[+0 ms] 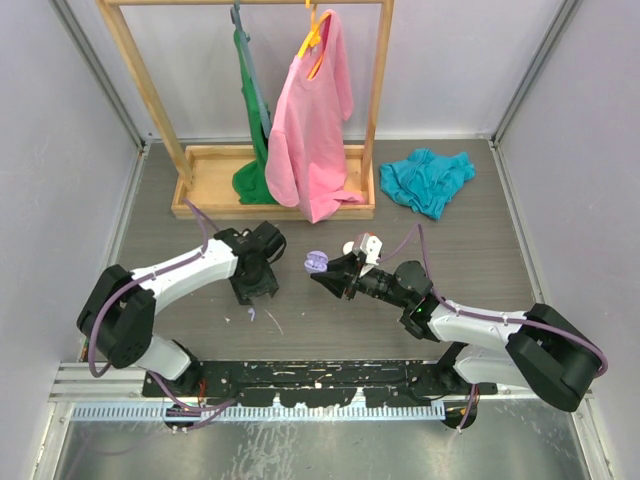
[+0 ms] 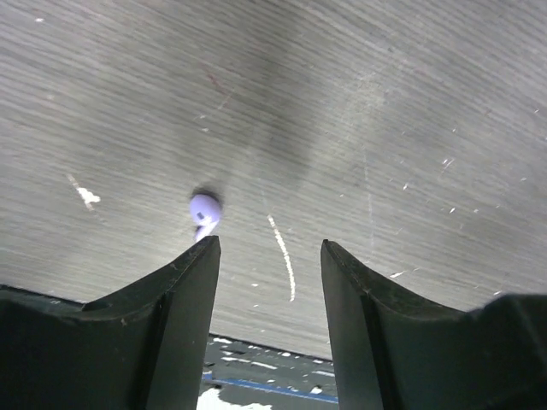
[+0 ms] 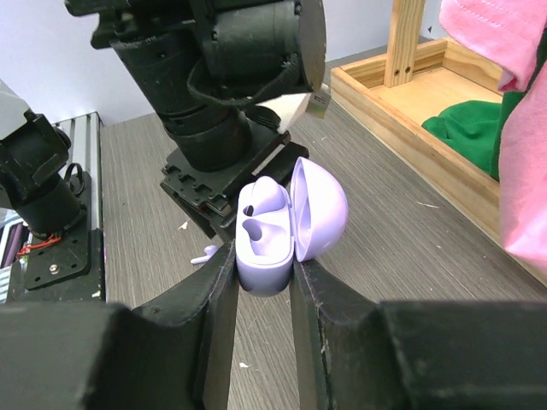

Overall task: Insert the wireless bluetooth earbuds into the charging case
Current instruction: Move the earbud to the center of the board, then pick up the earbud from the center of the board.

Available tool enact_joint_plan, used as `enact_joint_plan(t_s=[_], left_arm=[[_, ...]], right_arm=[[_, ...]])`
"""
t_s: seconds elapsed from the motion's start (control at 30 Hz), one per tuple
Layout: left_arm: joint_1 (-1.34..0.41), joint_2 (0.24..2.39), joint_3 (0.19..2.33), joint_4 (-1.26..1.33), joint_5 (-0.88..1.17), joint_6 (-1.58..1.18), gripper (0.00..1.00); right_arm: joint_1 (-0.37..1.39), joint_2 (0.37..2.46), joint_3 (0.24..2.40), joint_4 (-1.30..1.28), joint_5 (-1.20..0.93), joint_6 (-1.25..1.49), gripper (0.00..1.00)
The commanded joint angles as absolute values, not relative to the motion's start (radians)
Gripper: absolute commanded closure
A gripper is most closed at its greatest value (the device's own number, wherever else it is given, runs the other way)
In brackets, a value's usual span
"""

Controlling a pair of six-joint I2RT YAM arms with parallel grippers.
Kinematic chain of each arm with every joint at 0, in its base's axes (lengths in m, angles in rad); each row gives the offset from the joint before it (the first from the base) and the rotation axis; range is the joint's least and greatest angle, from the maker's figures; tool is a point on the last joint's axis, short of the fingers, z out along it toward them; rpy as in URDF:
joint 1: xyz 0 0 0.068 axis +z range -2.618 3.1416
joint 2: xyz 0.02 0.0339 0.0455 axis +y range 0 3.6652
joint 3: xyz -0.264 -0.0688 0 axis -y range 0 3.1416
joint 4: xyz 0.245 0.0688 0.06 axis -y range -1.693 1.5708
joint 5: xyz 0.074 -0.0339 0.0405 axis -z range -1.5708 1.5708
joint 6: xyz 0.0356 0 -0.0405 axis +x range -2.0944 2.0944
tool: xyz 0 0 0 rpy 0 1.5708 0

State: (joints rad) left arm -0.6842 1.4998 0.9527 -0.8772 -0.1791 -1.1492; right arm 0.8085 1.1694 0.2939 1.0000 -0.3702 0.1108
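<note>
A lilac charging case (image 3: pixel 267 243) with its lid swung open is clamped between my right gripper's (image 3: pixel 261 260) fingers, raised over the table; from above the case (image 1: pixel 316 263) shows at mid-table. One socket holds a lilac bud, the other looks empty. A loose lilac earbud (image 2: pixel 203 209) lies on the table just past the tip of my left gripper's (image 2: pixel 269 246) left finger, outside the gap. That gripper (image 1: pixel 256 290) points down at the table, open with nothing between its fingers. The same earbud (image 3: pixel 205 254) lies left of the case, in the open just on the near side of the left gripper.
A wooden clothes rack (image 1: pixel 205 165) with a green garment (image 1: pixel 252 110) and a pink shirt (image 1: pixel 310 130) stands at the back. A teal cloth (image 1: pixel 428 180) lies at the back right. A thin white sliver (image 2: pixel 283 256) lies on the table ahead of the left fingers.
</note>
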Motion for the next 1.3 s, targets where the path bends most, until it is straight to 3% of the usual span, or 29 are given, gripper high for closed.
enact_joint_plan(t_s=[0.0, 0.63, 1.27], left_arm=[[-0.677, 1.443, 0.992, -1.006, -0.231, -1.041, 0.47], [-0.646, 1.589, 0.960, -0.926, -0.178, -0.926, 0.64], [-0.598, 1.606, 0.863, -0.830, -0.122, -0.900, 0.70]], right_arm=[[0.807, 1.157, 0.298, 1.068, -0.353, 0.111, 0.99], [0.807, 1.172, 0.304, 1.062, -0.357, 0.108, 0.99], [0.808, 1.169, 0.305, 1.059, -0.364, 0.108, 0.99]])
